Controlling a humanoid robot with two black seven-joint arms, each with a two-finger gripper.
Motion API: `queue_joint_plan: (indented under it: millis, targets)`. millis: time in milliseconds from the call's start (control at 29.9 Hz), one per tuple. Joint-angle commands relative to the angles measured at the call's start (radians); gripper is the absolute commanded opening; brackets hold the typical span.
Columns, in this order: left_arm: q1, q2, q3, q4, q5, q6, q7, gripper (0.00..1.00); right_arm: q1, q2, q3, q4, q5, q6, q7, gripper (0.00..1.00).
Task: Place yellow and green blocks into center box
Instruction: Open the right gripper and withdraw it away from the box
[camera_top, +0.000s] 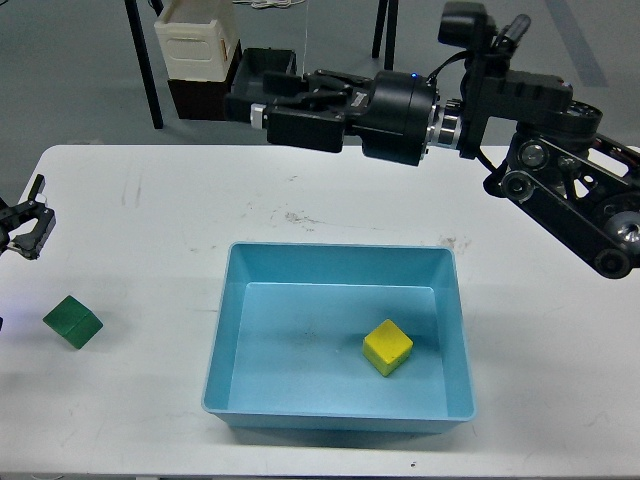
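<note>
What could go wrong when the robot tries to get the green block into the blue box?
1. The green block sits near the table's left edge, so a clumsy grab by the left gripper might nudge it off.
2. Dropped carelessly, it could hit the blue box's rim or bump the yellow block already inside.

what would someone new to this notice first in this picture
The light-blue tray sits in the middle of the white table with the yellow block lying inside it, right of its middle. The right arm stretches across the top of the view, its right gripper beyond the table's far edge. The green block lies alone on the table left of the tray, just below the left gripper at the left edge.
</note>
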Motion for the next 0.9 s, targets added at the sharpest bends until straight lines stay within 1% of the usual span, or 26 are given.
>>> queue_joint_plan:
  millis: [0,33,100,167,234,301,335,435,502,569,703,770,803,836,870]
  targets:
    - [-0.007,0.004,-0.018,0.024,0.002,-0.016,-0.001,1.0,-0.092,0.028,0.15,0.004,0.131,-0.087,-0.039,0.97]
    - [-0.016,0.004,-0.015,0.031,0.003,-0.016,0.002,1.0,-0.127,0.04,0.201,0.007,0.169,-0.092,-0.064,0.97]
    - [-0.032,0.004,-0.011,0.045,0.02,-0.016,0.005,1.0,-0.185,0.063,0.291,0.014,0.217,-0.092,-0.097,0.97]
    - [-0.043,0.006,-0.011,0.054,0.037,-0.016,0.005,1.0,-0.239,0.079,0.359,0.028,0.246,-0.098,-0.114,0.97]
    - [-0.053,0.01,-0.015,0.064,0.04,-0.016,0.005,1.0,-0.3,0.085,0.396,0.053,0.268,-0.099,-0.116,0.97]
    - [-0.053,0.018,-0.029,0.064,0.034,-0.016,-0.004,1.0,-0.353,0.093,0.407,0.083,0.269,-0.099,-0.116,0.97]
    - [-0.055,0.018,-0.049,0.064,0.031,-0.016,-0.012,1.0,-0.383,0.097,0.408,0.102,0.269,-0.101,-0.116,0.97]
    - [-0.058,0.0,-0.141,0.056,0.026,-0.016,-0.014,1.0,-0.442,0.111,0.41,0.143,0.269,-0.102,-0.114,0.97]
    - [-0.056,-0.042,-0.178,0.061,0.022,-0.016,-0.014,1.0,-0.466,0.123,0.422,0.165,0.269,-0.102,-0.114,0.97]
    - [-0.056,-0.065,-0.179,0.067,0.023,-0.016,-0.012,1.0,-0.479,0.134,0.428,0.171,0.269,-0.102,-0.114,0.97]
    - [-0.055,-0.063,-0.176,0.113,0.041,-0.016,-0.008,1.0,-0.491,0.134,0.445,0.176,0.269,-0.102,-0.114,0.97]
    - [-0.066,-0.063,-0.185,0.154,0.125,-0.016,-0.017,1.0,-0.5,0.134,0.456,0.179,0.269,-0.102,-0.116,0.97]
    - [-0.075,-0.062,-0.187,0.177,0.185,-0.016,-0.03,1.0,-0.506,0.134,0.463,0.183,0.269,-0.102,-0.116,0.97]
    - [-0.092,-0.062,-0.187,0.198,0.262,-0.016,-0.058,1.0,-0.517,0.134,0.469,0.188,0.269,-0.102,-0.116,0.97]
    - [-0.101,-0.06,-0.187,0.215,0.341,-0.016,-0.099,1.0,-0.531,0.134,0.479,0.191,0.269,-0.102,-0.116,0.97]
